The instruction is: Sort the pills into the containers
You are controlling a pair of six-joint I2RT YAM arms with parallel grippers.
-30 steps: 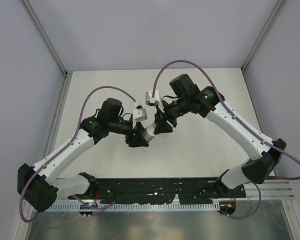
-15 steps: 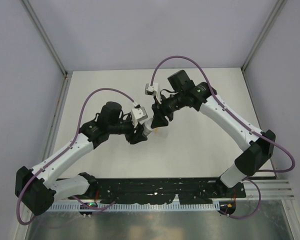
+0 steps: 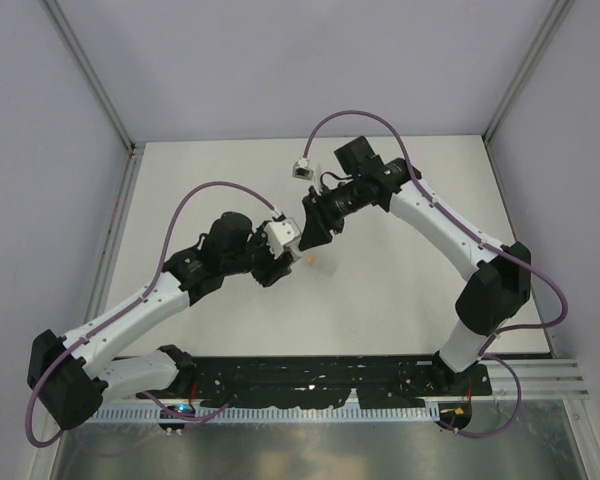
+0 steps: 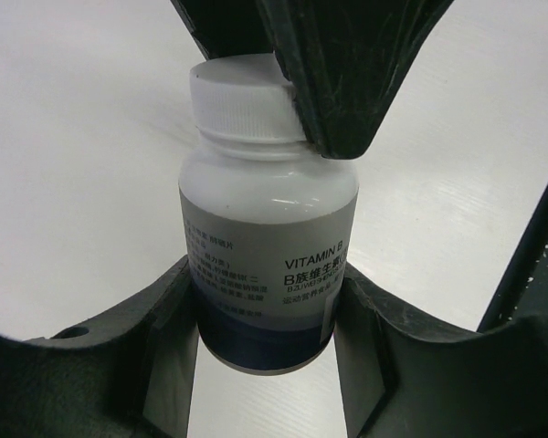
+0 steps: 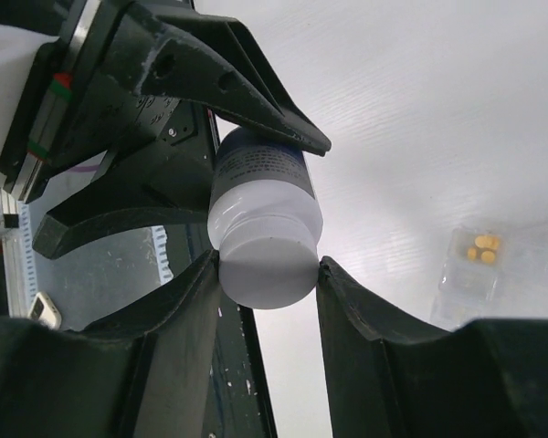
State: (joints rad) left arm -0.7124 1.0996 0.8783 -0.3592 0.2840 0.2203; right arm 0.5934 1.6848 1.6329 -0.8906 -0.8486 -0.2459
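Over the middle of the tabletop (image 3: 410,300), the bottle (image 4: 267,210) is clamped round its body by the left pincer (image 4: 265,306), the clear packet (image 5: 470,274) of orange pills (image 5: 484,248) lying just beside; farther out, its white cap (image 4: 242,100) is gripped by the right pincer (image 5: 267,274). The bottle is judged light, rigid and smooth, best held at cap and label (image 4: 283,265); the thin packet, by an edge.

Looks like a robotics lab test cell. Shows in the white desk (image 3: 400,290) boxed in by plain pale panels (image 3: 300,60) on aluminium posts (image 3: 92,80). Shows too in the left arm (image 3: 140,305) and right arm (image 3: 445,230) bolted to a black perforated rail (image 3: 320,375), purple cables (image 3: 215,185) looping over them, slotted wire duct (image 3: 280,412) alongside
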